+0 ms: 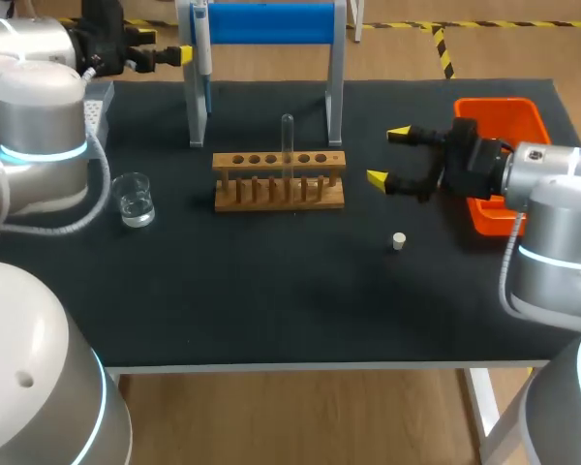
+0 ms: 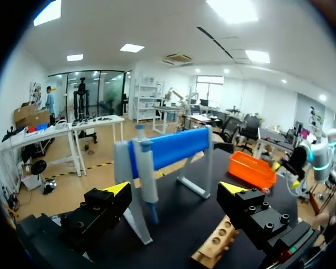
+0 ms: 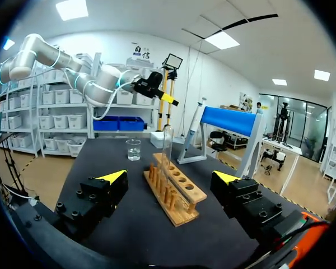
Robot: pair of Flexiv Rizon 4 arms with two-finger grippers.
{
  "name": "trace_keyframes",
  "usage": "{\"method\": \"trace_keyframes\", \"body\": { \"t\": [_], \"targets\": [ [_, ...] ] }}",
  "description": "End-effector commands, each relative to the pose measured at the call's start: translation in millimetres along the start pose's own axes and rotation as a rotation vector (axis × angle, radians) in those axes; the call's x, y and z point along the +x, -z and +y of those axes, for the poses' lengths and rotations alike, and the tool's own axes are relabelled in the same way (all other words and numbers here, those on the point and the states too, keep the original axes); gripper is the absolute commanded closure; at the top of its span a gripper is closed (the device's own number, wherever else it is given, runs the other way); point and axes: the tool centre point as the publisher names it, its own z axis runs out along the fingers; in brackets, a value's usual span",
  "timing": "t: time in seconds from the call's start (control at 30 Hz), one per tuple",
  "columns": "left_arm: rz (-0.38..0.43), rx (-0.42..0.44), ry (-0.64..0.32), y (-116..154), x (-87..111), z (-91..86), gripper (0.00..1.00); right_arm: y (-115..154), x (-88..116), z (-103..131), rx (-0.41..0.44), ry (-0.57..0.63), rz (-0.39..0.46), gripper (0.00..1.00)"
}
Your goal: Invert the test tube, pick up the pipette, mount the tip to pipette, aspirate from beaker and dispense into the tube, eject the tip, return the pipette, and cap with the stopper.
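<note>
A black table (image 1: 271, 291) holds one wooden rack (image 1: 279, 181) near its middle, with a single clear test tube (image 1: 288, 145) standing upright in its row of holes; which end of the tube is open is hard to make out. One clear glass beaker (image 1: 134, 200) sits well to the left of the rack, and one small pale stopper (image 1: 398, 241) lies alone on the table, to the front right of the rack. Behind the rack stands one grey stand with a blue bar (image 1: 269, 23), its top cut off in the head view, and one pipette (image 1: 201, 53) hangs at its left end. One orange bin (image 1: 499, 124) sits at the right edge, partly hidden by the right arm. The left gripper (image 1: 169, 53) is beside the pipette, its fingers in plain view from above; from its wrist, the left gripper (image 2: 175, 188) is spread wide and empty, with the pipette (image 2: 148, 174) ahead of it and only one end of the rack (image 2: 217, 244) showing. The right gripper (image 1: 387, 155) hangs between rack and bin, spread wide and holding nothing; from its wrist, the right gripper (image 3: 169, 176) faces the rack (image 3: 176, 191) and tube (image 3: 167, 144).
</note>
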Motion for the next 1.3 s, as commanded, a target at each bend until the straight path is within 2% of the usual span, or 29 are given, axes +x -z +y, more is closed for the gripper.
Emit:
{"method": "trace_keyframes", "body": {
  "t": [0.03,0.23,0.4,0.5,0.7,0.9,1.3],
  "targets": [
    [-0.023,0.045,-0.029,27,68.0,20.9,0.0,0,0,0,0.0,0.001,-0.001,0.0],
    [-0.011,0.019,-0.095,33,139.3,47.6,0.0,0,0,0,0.0,0.001,-0.001,0.0],
    [-0.014,-0.007,-0.13,38,178.5,67.3,0.0,0,0,0,0.0,0.001,-0.001,0.0],
    [-0.021,0.013,-0.128,45,191.1,79.7,0.0,0,0,0,0.0,0.001,-0.001,0.0],
    [-0.028,0.013,-0.103,57,197.6,103.9,0.0,0,0,0,0.0,0.001,-0.001,0.0],
    [-0.032,-0.008,-0.093,65,193.4,111.4,0.0,0,0,0,0.0,0.001,-0.001,0.0],
    [-0.032,-0.008,-0.093,65,193.4,111.4,0.0,0,0,0,0.0,0.001,-0.001,0.0]
  ]
}}
